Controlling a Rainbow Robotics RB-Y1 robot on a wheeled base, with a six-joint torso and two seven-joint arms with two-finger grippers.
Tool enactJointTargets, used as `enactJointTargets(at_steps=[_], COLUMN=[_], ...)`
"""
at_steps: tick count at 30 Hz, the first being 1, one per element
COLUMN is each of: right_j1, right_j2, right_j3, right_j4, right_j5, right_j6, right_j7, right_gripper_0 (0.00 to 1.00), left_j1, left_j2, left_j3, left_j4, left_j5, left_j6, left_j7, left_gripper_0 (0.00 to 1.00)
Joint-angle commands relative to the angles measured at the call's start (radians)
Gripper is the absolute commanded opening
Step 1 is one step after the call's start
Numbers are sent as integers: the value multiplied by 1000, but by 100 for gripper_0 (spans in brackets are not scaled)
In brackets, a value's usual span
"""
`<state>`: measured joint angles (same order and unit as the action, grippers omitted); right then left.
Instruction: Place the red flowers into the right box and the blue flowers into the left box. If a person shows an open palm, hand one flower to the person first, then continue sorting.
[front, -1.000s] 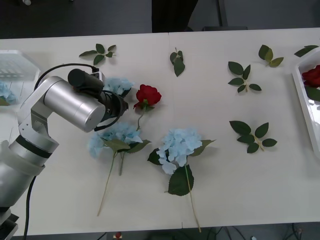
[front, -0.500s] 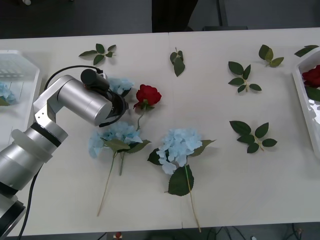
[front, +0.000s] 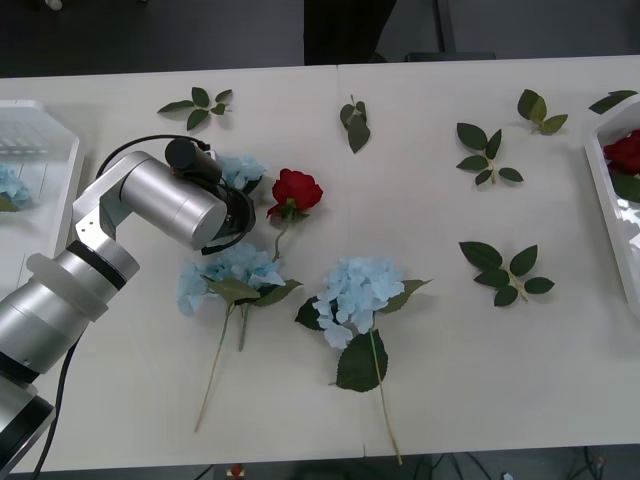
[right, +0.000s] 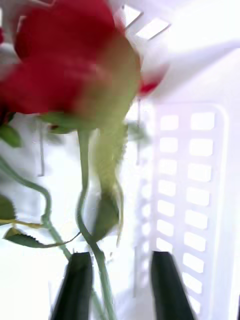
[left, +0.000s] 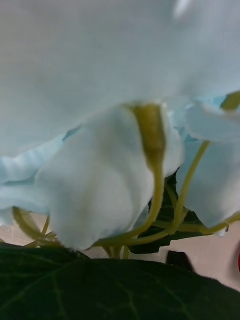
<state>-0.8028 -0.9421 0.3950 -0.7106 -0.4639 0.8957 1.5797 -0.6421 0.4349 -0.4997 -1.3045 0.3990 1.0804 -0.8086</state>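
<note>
Three blue flowers lie on table (front: 450, 340): lower-centre hydrangea (front: 358, 290) with stem running toward bottom edge, second cluster (front: 232, 272) left of it with stem angling down-left, third (front: 238, 170) upper left, partly under left gripper (front: 236, 208). Pale petals press against left wrist camera; fingers hidden, grip cannot be told. Loose red rose (front: 296, 190) just right of that gripper, stem pointing down. Right gripper (right: 121, 280), fingers apart, straddles rose stem (right: 87, 220) over right box (front: 612, 215), roses inside. Left box (front: 35, 150) at upper left holds blue bloom.

Left arm (front: 160, 205) swung farther over table toward blue hydrangea (front: 238, 170) beside red rose (front: 296, 189); forearm now stretched out diagonally.
</note>
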Motion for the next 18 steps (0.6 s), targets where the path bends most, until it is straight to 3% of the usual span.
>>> enactJointTargets(at_steps=[1, 8, 12, 18], right_j1=[-42, -65, -95, -93], right_j2=[-1, -20, -55, -81], right_j3=[-16, -16, -24, -39], right_j4=[3, 2, -49, -214], right_j5=[28, -67, -262, -498], right_j6=[-6, 29, 167, 370], right_j7=[-15, 60, 195, 295], right_gripper_0=[51, 81, 96, 100], left_j1=[-45, -45, -62, -114], left_j2=[-16, -15, -4, 53], left_j3=[-11, -11, -10, -3], left_j4=[-2, -2, -2, -67], left_j5=[8, 1, 1, 8], left_j6=[-8, -5, -2, 133], left_j7=[-47, -50, -50, -63], left_gripper_0=[0, 0, 0, 0])
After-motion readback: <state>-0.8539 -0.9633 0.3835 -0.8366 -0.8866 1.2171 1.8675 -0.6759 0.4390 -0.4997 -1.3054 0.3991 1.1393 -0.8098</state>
